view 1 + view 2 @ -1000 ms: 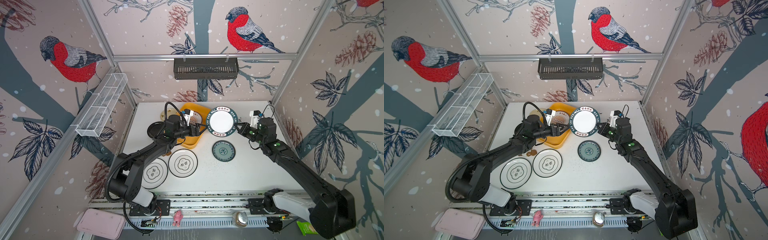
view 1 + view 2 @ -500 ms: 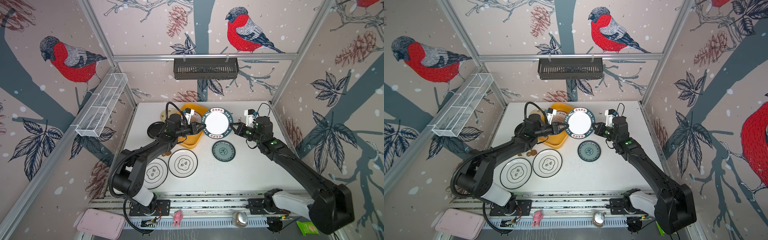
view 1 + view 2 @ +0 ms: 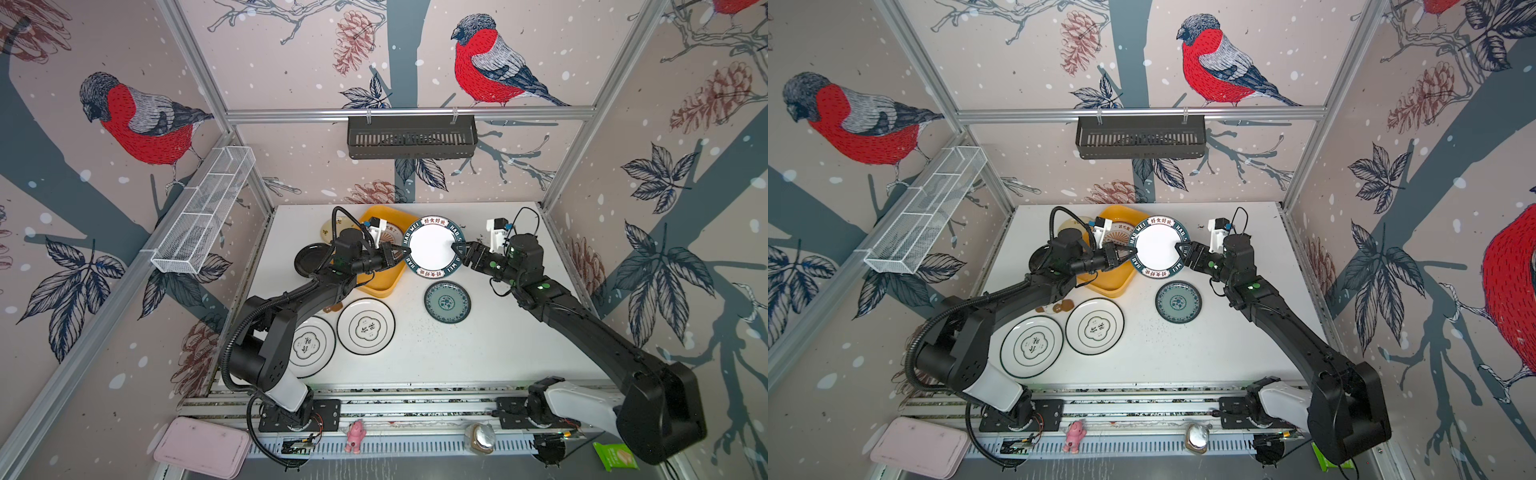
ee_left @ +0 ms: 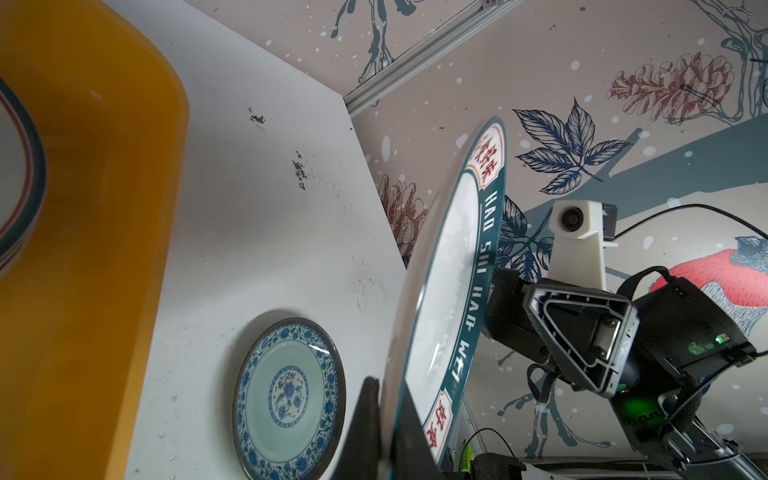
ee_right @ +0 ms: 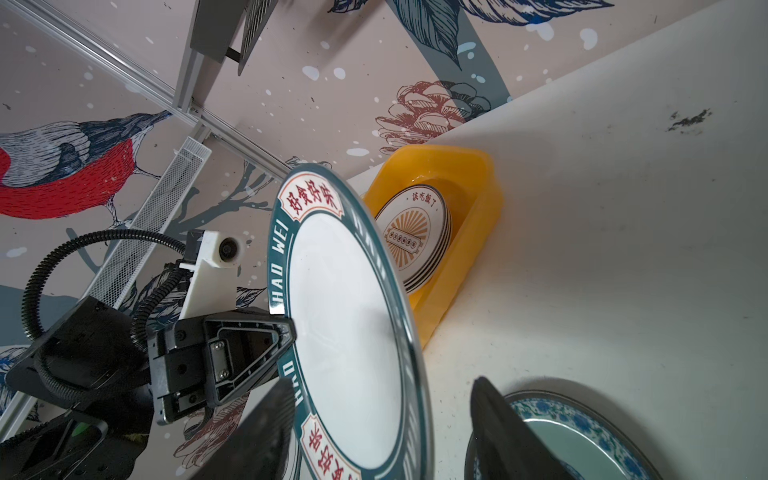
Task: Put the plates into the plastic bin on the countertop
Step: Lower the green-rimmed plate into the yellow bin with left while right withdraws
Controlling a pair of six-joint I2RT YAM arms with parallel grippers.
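site: lab robot cell | cues: aluminium frame (image 3: 407,113), bird-print walls (image 3: 486,66), arm mounting rail (image 3: 415,405)

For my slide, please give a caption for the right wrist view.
Left gripper clamps the lettered plate by its rim; right gripper stands open around the opposite edge; plastic bin behind.

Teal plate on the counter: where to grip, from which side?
On the teal plate, pinch the upturned rim nearest the right gripper, coming in low from there: it lies flat on the countertop, so probably only the lip gives purchase.
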